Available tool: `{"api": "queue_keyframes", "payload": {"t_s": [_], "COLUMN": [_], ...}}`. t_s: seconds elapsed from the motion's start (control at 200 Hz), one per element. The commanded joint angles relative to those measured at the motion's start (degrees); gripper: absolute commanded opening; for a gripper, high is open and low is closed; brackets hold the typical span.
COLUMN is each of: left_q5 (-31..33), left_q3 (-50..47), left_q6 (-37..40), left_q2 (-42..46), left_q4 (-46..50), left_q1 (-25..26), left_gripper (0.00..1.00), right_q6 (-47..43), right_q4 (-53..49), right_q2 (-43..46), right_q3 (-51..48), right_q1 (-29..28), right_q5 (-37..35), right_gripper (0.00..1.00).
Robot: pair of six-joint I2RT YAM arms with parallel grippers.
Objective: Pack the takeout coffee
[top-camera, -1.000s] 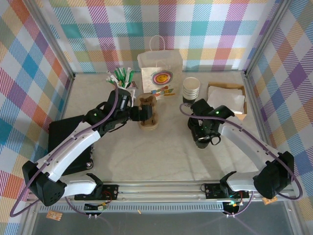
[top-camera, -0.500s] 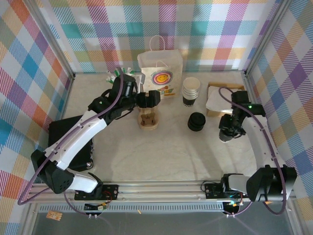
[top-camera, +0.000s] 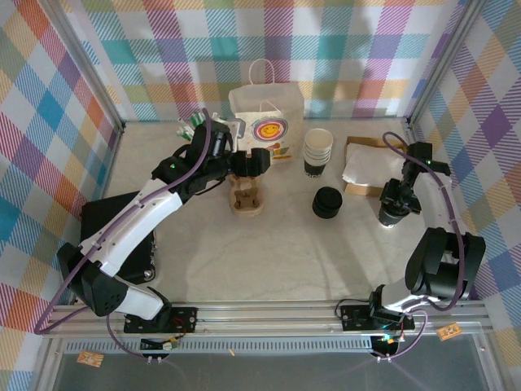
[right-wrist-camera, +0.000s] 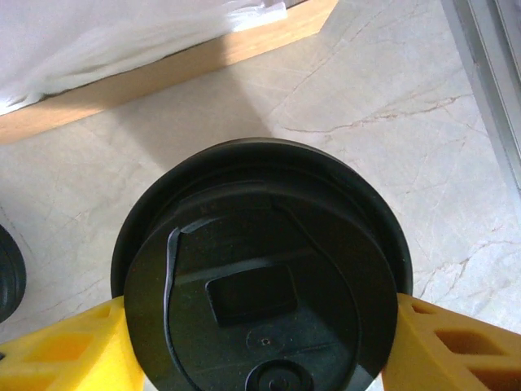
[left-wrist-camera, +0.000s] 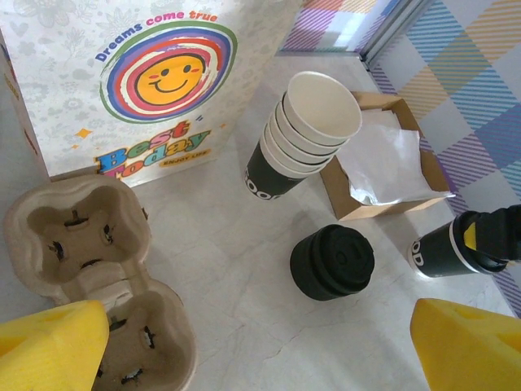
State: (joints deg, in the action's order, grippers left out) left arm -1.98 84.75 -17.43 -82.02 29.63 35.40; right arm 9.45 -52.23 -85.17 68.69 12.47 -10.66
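Top view: the right end effector [top-camera: 392, 213] was closed on the takeout coffee [top-camera: 389, 220] at the bench's [top-camera: 285, 252] right side. A weak pinch might have tipped it.

Left wrist: the left end effector [left-wrist-camera: 260, 349] gaped wide and empty over the carrier [left-wrist-camera: 73, 236]. The cup's black lid was partly visible.

Right wrist: yellow pads [right-wrist-camera: 57, 350] flanked the lid. Whether the cup was lifted was unclear.

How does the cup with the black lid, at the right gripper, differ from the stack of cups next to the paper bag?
The lidded cup has a round black lid; the stack of cups is open on top. The lidded cup is single; the stack is several cups nested. The lidded cup sits between the jaws of the right gripper; the stack stands free. Both are upright, black at the bottom.
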Motion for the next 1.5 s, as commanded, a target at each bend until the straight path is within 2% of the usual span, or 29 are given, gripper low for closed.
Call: {"api": "queue_keyframes", "payload": {"t_s": [0.0,0.185,0.26,0.42,0.585,1.04,1.35,1.495], "left_q5": [0.71,1.67,1.80,2.01,2.06,6.91,12.18,14.61], "left_q3": [2.16,2.59,2.70,2.92,3.71,5.77,8.33,9.86], "left_q6": [1.95,2.06,1.97,1.96,2.17,0.92,-0.19,-1.37], "left_q2": [-0.79,-1.21,-1.44,-1.69,-1.92,-2.66,-2.93,-2.93], "left_q4": [-0.45,0.17,0.25,0.42,1.13,4.82,8.44,11.69], "left_q1": [-0.77,-0.97,-1.02,-1.25,-1.36,-1.85,-2.46,-2.48], "left_gripper": [0.95,0.95,0.95,0.95,0.95,0.95,0.95,0.94], "right_q6": [-1.71,-2.41,-2.04,-0.77,-0.49,0.62,2.00,3.64], "right_q4": [1.05,0.74,0.11,-0.72,-1.65,-3.88,-7.13,-9.37], "right_q2": [-1.88,-2.97,-3.11,-2.59,-1.87,0.67,4.89,6.79], "right_q3": [1.53,2.74,3.12,2.95,3.63,7.35,11.59,15.28], "right_q1": [1.43,3.95,3.97,3.97,3.97,3.97,3.32,0.90], "right_q5": [-0.16,1.19,1.89,3.28,3.06,2.39,2.31,1.46], "right_gripper": [0.45,0.50,0.58,0.81,0.89,1.00,1.00,0.94]}}
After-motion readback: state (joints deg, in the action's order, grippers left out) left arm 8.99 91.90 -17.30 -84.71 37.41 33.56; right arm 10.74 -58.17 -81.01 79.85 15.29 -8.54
